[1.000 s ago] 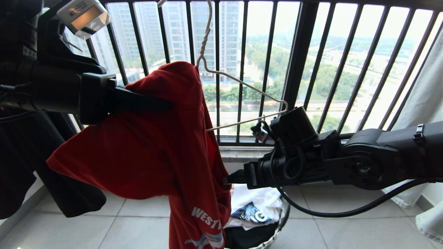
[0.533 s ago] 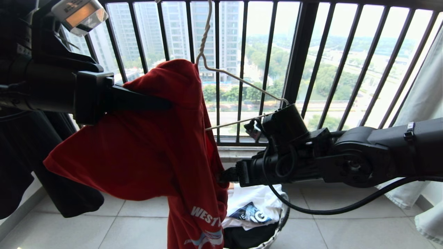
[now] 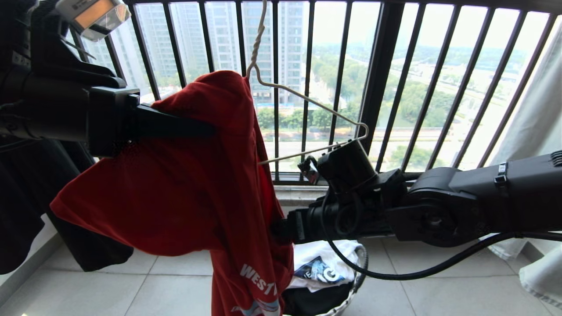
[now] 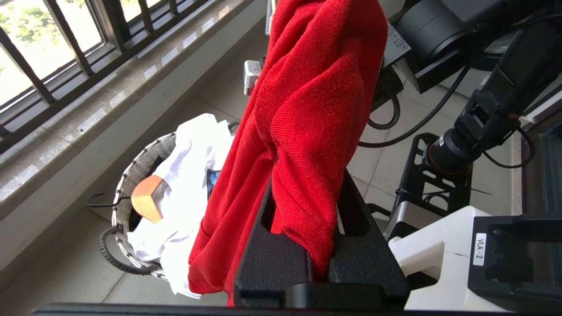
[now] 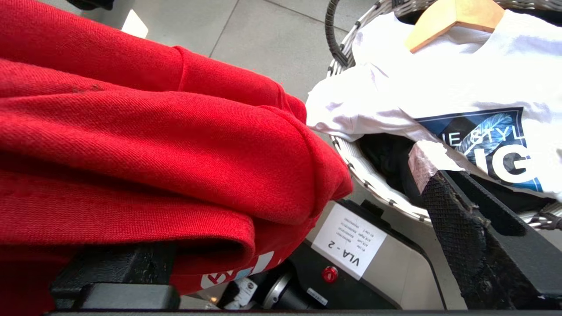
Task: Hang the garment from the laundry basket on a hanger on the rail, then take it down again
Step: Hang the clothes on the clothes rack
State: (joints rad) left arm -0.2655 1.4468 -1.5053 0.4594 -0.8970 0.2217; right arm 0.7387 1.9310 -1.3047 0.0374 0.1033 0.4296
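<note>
The red garment hangs bunched over the left shoulder of the white wire hanger, whose neck runs up out of the head view. The rail is out of view. My left gripper is shut on a fold of the garment close to the hanger's left side. From the right, my right gripper reaches the garment's right edge, wide open. Red cloth lies over one of its fingers and the other finger stands free. The laundry basket sits on the floor below.
The basket holds a white printed T-shirt on a wooden hanger. The dark barred balcony railing stands just behind. Black clothes hang at the left, a pale curtain at the right. My base lies under the right gripper.
My right arm has moved left, up to the garment's right edge. The garment and hanger have edged slightly upward. My left gripper's hold is unchanged.
</note>
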